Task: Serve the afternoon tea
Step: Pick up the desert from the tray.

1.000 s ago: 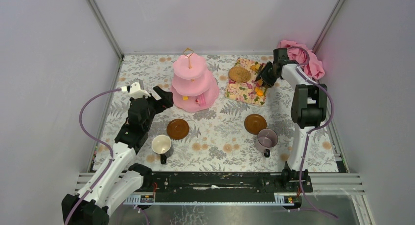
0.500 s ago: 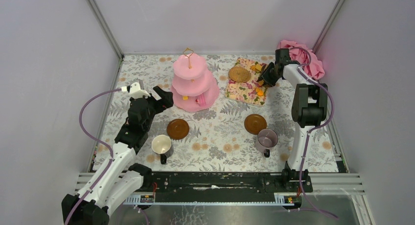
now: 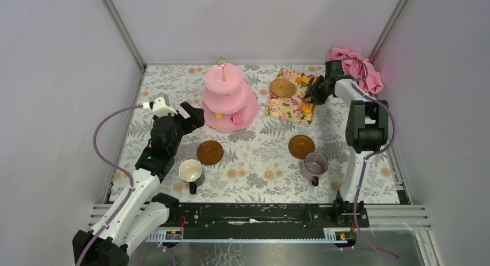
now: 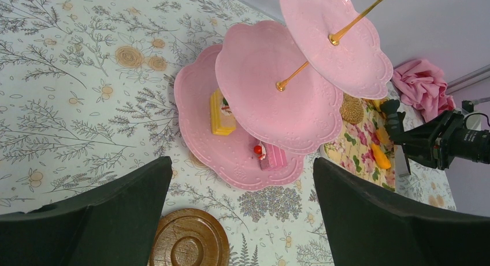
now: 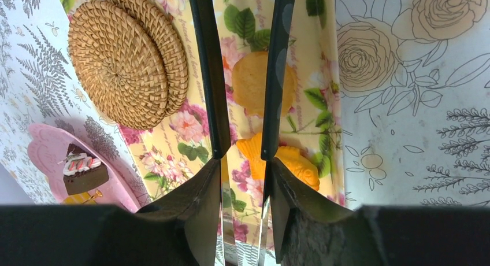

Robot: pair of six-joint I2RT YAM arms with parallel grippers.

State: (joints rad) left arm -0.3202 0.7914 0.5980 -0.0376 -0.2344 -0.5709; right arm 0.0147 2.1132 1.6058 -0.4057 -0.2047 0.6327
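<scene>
Orange biscuit (image 5: pixel 297 165) lies just past R pincer (image 5: pixel 244 162), clamped on black tongs (image 5: pixel 203 75); L pincer (image 4: pixel 241 162) apart nr cake stand (image 4: pixel 260 75)

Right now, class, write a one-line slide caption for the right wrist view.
Right gripper holds slim black tongs over a round yellow biscuit on the flowered yellow cloth, beside two round woven mats.

No readable text, no labels, no numbers

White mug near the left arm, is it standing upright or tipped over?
Upright: the white mug shows its round mouth facing straight up.
</scene>
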